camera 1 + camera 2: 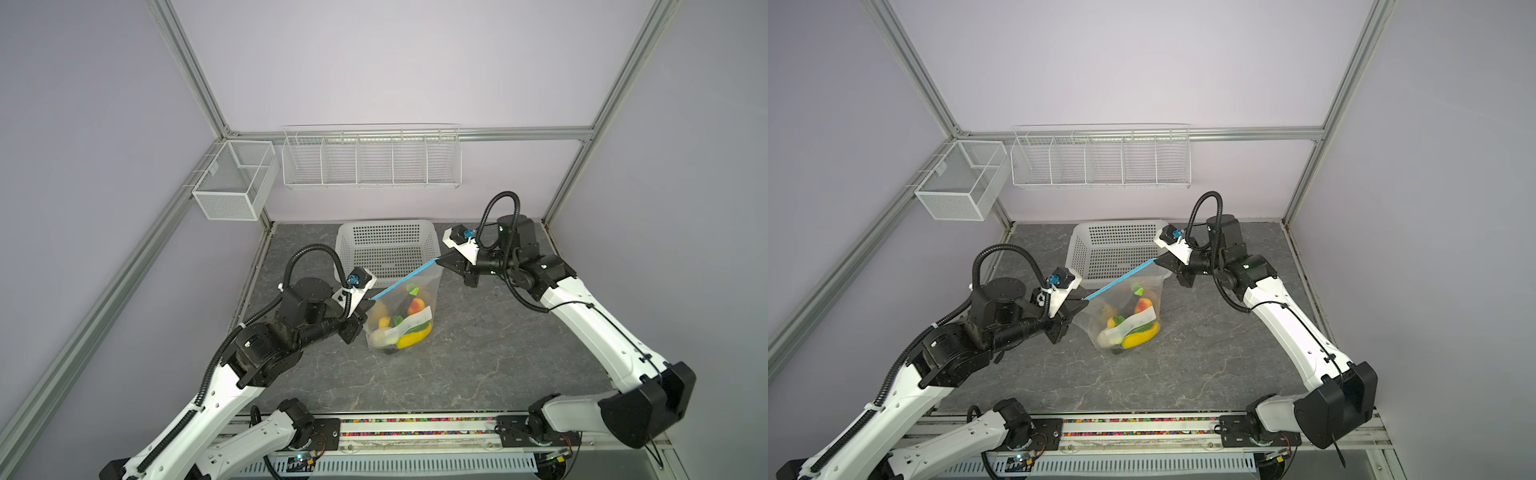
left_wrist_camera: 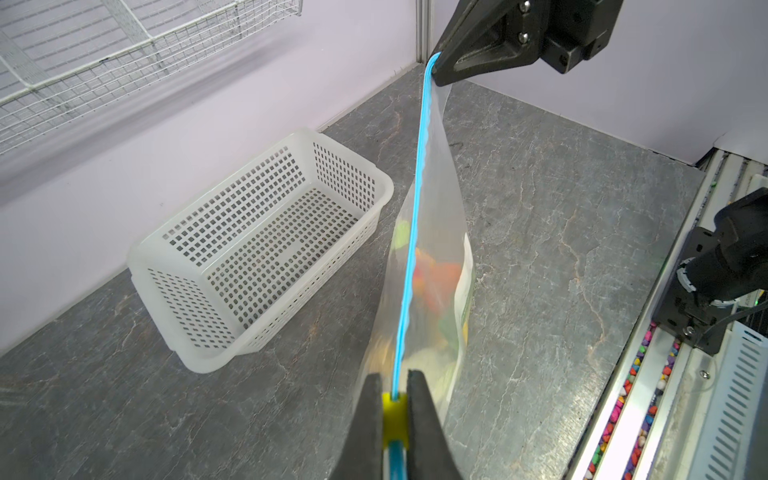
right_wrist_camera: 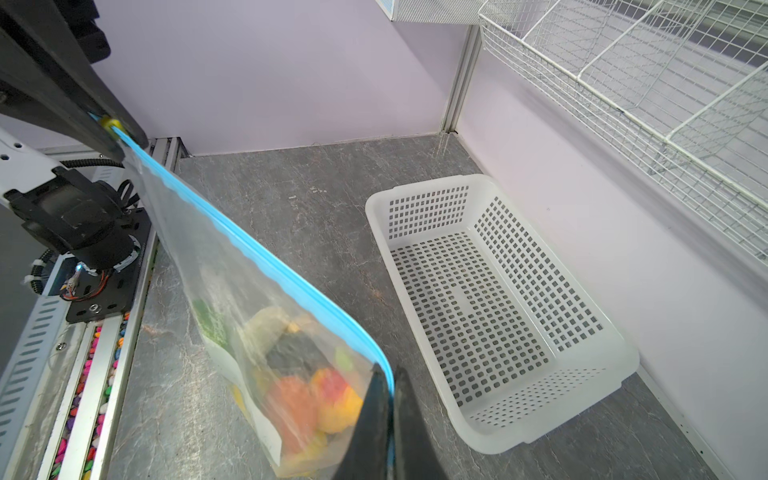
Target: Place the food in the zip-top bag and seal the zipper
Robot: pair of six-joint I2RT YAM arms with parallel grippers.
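We see bare table (image 1: 478,357) in front of the bag (image 1: 428,286) and to either side; the basket (image 1: 388,230) stands just behind. Our left gripper (image 1: 369,305) is clamped on the slider (image 2: 394,417). Our right gripper (image 1: 442,260), higher up, pinches the far end of the taut zipper (image 1: 405,277). The food (image 1: 411,328) lies at the bag's bottom, blurred through the plastic.

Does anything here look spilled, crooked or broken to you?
Nothing stands out. The zip-top bag is held by its blue zipper, pulled taut between the left gripper and the right gripper, both shut on it. The toy food sits inside the bag, none spilled, and the white perforated basket stands upright.
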